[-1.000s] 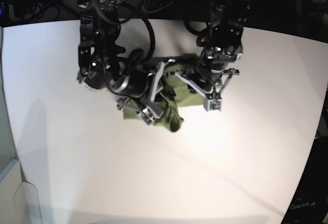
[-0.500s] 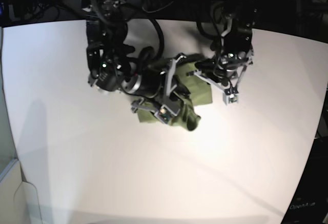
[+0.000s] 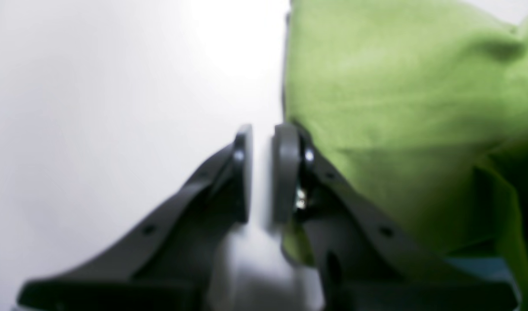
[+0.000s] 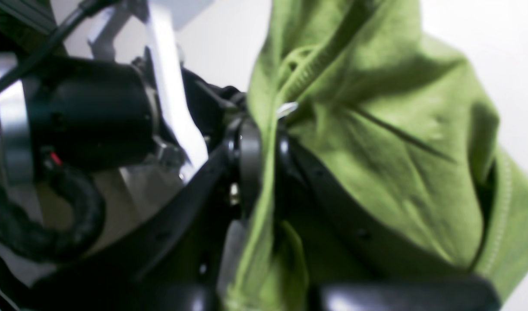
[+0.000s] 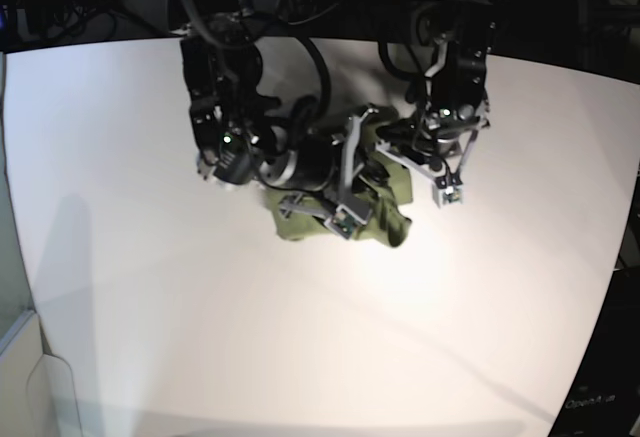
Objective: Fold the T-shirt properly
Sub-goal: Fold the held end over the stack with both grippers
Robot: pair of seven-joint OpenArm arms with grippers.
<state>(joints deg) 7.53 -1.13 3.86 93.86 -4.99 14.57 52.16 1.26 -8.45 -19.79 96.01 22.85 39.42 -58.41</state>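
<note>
Mid-table | right gripper (image 4: 264,147) pinching T-shirt (image 4: 376,142) | left gripper (image 3: 264,172) nearly closed, empty

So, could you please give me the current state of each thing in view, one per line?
T-shirt: bunched and wrinkled on the table, not folded flat.
Right pincer: shut on a fold of the T-shirt.
Left pincer: nearly shut, nothing between its pads, beside the cloth's edge.
Table: white, carrying the T-shirt.

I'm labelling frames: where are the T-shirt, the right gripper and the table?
T-shirt (image 4: 397,142): right wrist view, wrinkled green front.
Right gripper (image 4: 264,147): right wrist view, between fingertips pinching cloth.
Table (image 5: 250,317): base view, bare white surface.
</note>
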